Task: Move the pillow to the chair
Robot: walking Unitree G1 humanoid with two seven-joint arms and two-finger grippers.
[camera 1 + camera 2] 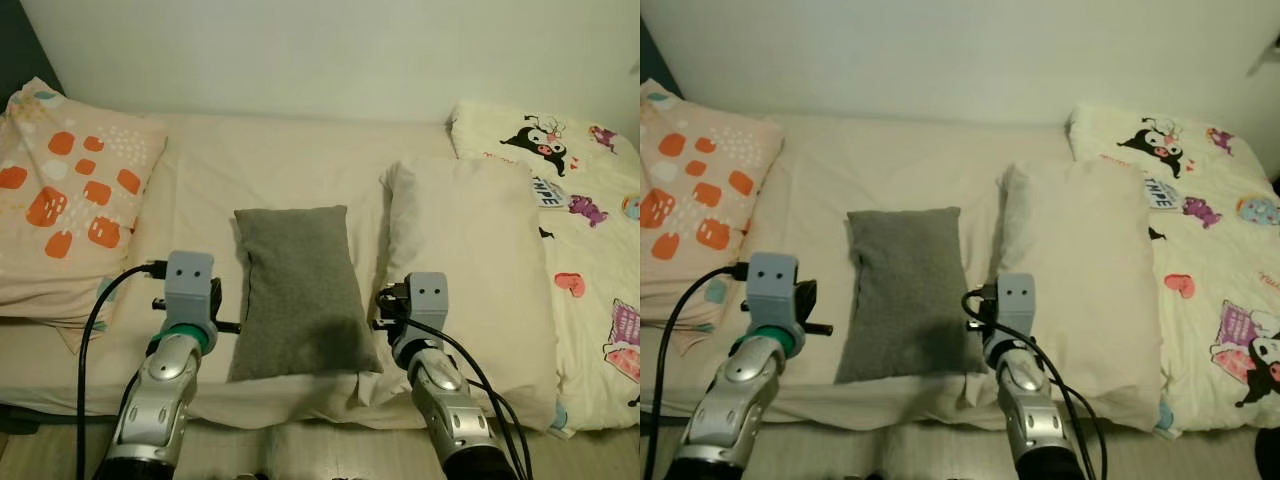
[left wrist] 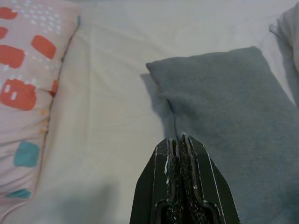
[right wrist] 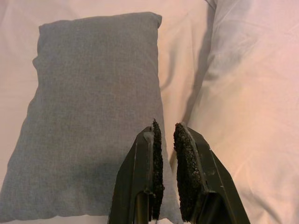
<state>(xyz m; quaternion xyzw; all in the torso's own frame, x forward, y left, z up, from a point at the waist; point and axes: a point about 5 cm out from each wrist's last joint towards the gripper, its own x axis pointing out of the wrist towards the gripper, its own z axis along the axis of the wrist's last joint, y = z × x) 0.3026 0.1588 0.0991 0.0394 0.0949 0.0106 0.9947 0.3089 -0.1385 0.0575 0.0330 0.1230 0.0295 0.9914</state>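
We're standing at the near edge of the bed [image 1: 290, 150], looking down on the cream sheet. The grey pillow [image 1: 300, 290] lies flat in the middle of it, long side running from near to far, its near end at the mattress edge.

Our left gripper [image 2: 181, 140] hovers just off the pillow's left side, near its near end. In the left wrist view the two black fingers are pressed together with nothing between them, and their tips sit over the sheet right at the pillow's left edge, so the grey fabric lies just to the right of the closed jaws.

Our right gripper [image 3: 167, 128] is on the other side, at the pillow's near right corner. Its fingers stand a narrow gap apart, holding nothing, and the tips line up over the pillow's right edge, where grey meets cream. So the pillow sits between our two arms, flanked but not gripped.

To the right, almost against the grey pillow, lies a large cream pillow [image 1: 480, 260]. Further right, a quilt with cartoon prints [image 1: 590, 220] covers that side of the bed. On the far left rests a peach pillow with orange patches [image 1: 70, 190].
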